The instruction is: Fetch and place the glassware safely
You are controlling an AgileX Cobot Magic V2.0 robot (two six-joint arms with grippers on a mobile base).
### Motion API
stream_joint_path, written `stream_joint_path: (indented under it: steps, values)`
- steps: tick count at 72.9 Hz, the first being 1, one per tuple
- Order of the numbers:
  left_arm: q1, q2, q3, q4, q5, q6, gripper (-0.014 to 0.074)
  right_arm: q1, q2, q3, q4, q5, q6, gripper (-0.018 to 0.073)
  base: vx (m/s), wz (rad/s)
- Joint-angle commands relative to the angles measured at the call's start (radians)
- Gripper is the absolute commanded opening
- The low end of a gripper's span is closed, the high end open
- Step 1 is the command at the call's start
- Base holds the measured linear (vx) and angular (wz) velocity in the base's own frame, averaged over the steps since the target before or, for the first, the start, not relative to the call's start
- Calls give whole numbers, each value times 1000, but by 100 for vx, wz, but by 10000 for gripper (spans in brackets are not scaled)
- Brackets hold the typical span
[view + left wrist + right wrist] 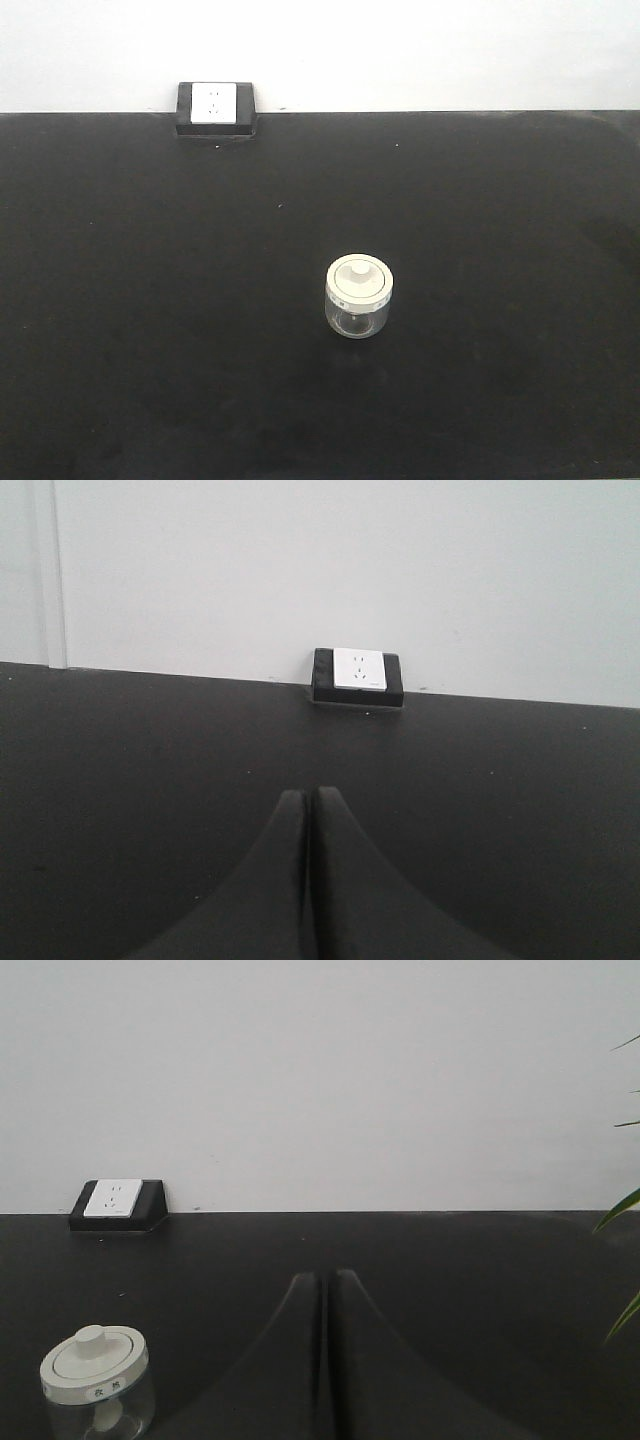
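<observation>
Judging from the layout, we rate the task as not yet begun. The small squat clear glass jar with a cream-white round knobbed lid (pixel 358 296) stands upright near the middle of the black matte table (pixel 120 330), untouched and lidded. We see a pale piece inside it, below the lid. Our left gripper (pixel 311 810) and right gripper (pixel 327 1295) both have fingers pressed together, holding nothing. Approach, grasp, transfer and placement all remain.

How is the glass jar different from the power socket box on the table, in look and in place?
The jar is round with a clear glass body; the socket box is rectangular and opaque black. The jar stands out on the open table; the socket box sits at the table's back edge by the wall. Both have a white top.
</observation>
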Motion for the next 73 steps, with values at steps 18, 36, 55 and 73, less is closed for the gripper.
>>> stream_joint_path:
  steps: [18,36,55,73]
  values:
    - [-1,-18,31,-3,-79,10,-7,-3,11,-25,-19,-58,-5,-8,0,0]
    - [-1,-18,31,-3,-79,8,-7,-3,11,-25,-19,-58,-5,-8,0,0]
    - [-1,-17,31,-3,-79,8,-7,-3,11,-25,-19,-58,-5,-8,0,0]
    - [-1,-17,31,-3,-78,8,-7,-3,11,-25,-19,-58,-5,-8,0,0]
